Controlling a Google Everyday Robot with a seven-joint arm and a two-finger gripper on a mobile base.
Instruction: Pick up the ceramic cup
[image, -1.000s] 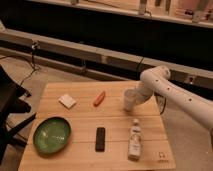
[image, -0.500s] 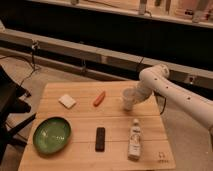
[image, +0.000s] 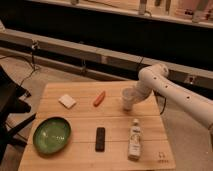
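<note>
The ceramic cup (image: 128, 102) is a small plain white cup at the back right of the wooden table (image: 80, 127). It leans a little, and its base is at or just above the tabletop. My gripper (image: 132, 94), at the end of the white arm (image: 165, 87) that reaches in from the right, is shut on the cup's upper part. The arm's wrist leaves most of the cup's rim in view.
A white labelled bottle (image: 133, 140) lies near the front right. A black remote (image: 100, 138) is at the front middle and a green bowl (image: 52, 135) at the front left. A red-orange object (image: 99, 98) and a white sponge (image: 67, 101) lie toward the back. A dark chair (image: 9, 107) stands to the left.
The gripper and cup have shifted very slightly left and up. Nothing else on the table has moved.
</note>
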